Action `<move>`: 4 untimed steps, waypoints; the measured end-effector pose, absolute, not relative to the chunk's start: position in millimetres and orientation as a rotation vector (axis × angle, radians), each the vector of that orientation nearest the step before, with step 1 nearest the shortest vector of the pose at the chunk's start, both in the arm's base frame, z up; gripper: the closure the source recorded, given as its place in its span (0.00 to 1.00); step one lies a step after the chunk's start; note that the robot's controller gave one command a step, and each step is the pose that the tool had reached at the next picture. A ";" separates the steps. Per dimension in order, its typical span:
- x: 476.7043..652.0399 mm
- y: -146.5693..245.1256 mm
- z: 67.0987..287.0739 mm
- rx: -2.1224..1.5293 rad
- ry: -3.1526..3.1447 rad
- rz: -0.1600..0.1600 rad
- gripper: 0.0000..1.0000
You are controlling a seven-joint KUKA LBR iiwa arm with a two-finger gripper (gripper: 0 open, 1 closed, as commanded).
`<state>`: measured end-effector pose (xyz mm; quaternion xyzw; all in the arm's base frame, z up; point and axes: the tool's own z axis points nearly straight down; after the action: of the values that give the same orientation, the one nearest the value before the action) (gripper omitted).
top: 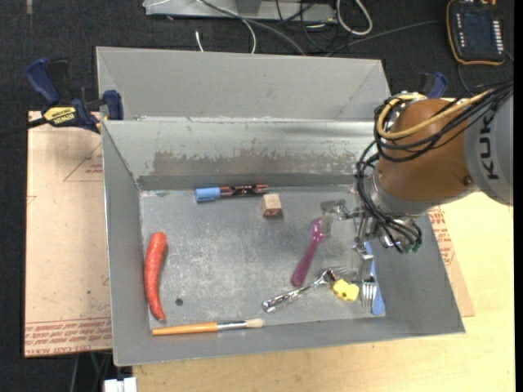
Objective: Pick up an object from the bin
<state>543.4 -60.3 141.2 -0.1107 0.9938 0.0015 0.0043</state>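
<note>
A grey metal bin holds a scatter of small things as a robot arm, capped at the wrist with an orange-brown cover and looped with cables, reaches in from the right. Its gripper hangs low over the right side of the bin floor, just above the far end of a blue-handled fork that lies in the near right corner; whether the gripper is released or clenched cannot be told from this angle, and nothing can be seen in its grasp. At the far left of the floor lies a long red-orange pepper-like piece, with a slim orange-handled brush along the near wall. A purple spoon slants left of the gripper, and a shiny metal utensil lies near its handle end. A blue-capped marker rests by the far wall, a small tan block beside it. A little yellow piece sits just beside the fork.
</note>
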 end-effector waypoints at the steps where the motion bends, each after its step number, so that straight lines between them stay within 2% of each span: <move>1: 527.2 -17.4 77.6 -0.361 3.133 0.011 0.00; 2: 547.1 -57.8 70.6 -1.493 2.752 -0.003 0.00; 3: 530.2 -21.6 76.2 -0.448 3.118 0.011 1.00; 4: 528.5 -17.3 77.0 -0.438 3.121 0.014 1.00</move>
<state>528.5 -17.3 77.0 -0.1389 0.9903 0.0046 -0.0049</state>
